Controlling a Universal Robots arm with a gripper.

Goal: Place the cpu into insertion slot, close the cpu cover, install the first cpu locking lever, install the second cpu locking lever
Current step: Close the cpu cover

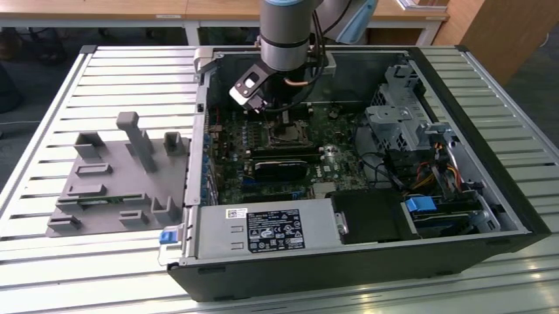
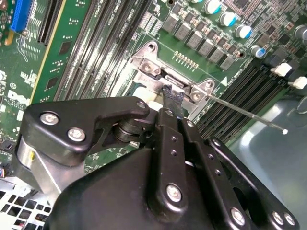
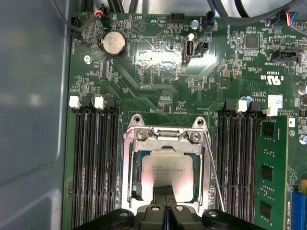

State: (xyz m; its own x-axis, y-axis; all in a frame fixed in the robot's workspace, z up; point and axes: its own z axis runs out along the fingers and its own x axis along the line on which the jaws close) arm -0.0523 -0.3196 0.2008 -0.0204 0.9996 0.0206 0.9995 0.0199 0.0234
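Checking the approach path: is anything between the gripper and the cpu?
Nothing visible does. The gripper hangs directly over the cpu, whose face shows through the window of the cpu cover lying around it.

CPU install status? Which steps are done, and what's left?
Done: the cpu sits in the insertion slot, and the cpu cover looks folded flat over it. In hand: the shut pincer has its tip at the cpu's face, holding nothing. Left: one locking lever looks unlatched, its rod angling free in the second wrist view; the other I cannot make out.
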